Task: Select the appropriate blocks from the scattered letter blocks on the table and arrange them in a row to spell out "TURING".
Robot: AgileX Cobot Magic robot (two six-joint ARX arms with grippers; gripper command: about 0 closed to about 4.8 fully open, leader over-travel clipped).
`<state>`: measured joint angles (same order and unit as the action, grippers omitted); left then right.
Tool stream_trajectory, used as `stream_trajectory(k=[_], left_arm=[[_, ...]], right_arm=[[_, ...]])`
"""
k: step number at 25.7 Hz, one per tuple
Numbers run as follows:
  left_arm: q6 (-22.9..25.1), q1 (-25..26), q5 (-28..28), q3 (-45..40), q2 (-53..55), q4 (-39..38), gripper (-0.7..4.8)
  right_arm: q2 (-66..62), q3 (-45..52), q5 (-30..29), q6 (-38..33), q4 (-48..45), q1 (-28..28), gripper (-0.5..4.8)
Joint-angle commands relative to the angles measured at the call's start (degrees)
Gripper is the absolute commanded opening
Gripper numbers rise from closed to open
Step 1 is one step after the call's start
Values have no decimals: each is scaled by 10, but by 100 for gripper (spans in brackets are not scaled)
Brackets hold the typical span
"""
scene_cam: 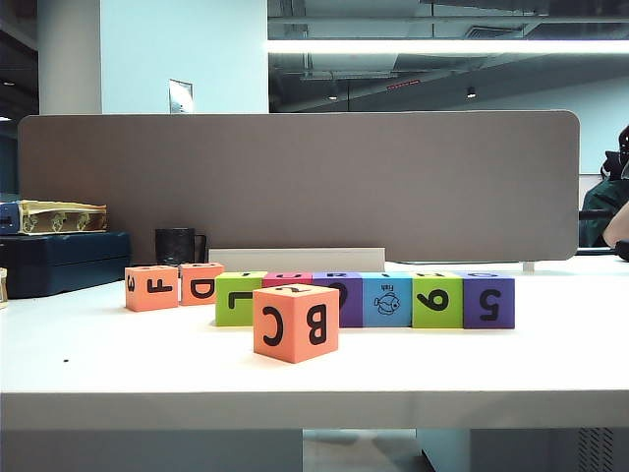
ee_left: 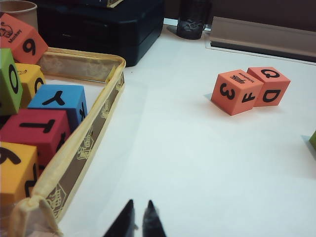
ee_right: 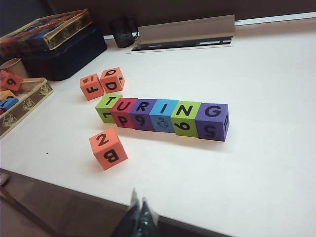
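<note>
The big white table (ee_right: 256, 163) holds everything. On the left side of it sits a soft tray (ee_left: 84, 143) full of spare blocks, next to a dark case (ee_left: 98, 24).

In the middle of the table six blocks stand in a row (ee_right: 165, 116), each one touching the next: green, pink, purple, blue, green, purple. In the right wrist view their tops read T, U, R, I, N, G. So the word looks done. The row looks straight too.

Three orange blocks are left out. The large orange block (ee_right: 108, 148) sits alone in front of the row, near its T end. The two small orange blocks (ee_right: 102, 83) sit together behind that end, touching each other. None of them is needed for the word.

Both arms are away from the blocks. The left gripper (ee_left: 138, 221) hangs over bare table near the tray, its two fingers pressed together and holding nothing. The right gripper (ee_right: 138, 217) hangs over the near edge of the table, fingers pressed together too, with nothing in them.

I think nothing is left to do.
</note>
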<state>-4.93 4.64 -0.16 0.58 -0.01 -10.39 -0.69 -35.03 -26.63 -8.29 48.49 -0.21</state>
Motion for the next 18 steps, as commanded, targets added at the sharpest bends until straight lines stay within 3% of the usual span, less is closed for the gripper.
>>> stream_trajectory(k=[1,4,7,14,18], left_arm=[[0,0,4,0,0,-3,26],[0,0,4,0,0,-3,26],[0,0,4,0,0,-3,26],[0,0,4,0,0,-3,26],[0,0,4,0,0,-3,26]], right_arm=[[7,-2,-2,6,-15,-1,-1],[7,5,-1,11,-92,-1,-1],[7,29,37,40,-244,-2,-1],[7,151,164,37,-336,-2,-1],[7,257,167,38,-442,-2,-1]])
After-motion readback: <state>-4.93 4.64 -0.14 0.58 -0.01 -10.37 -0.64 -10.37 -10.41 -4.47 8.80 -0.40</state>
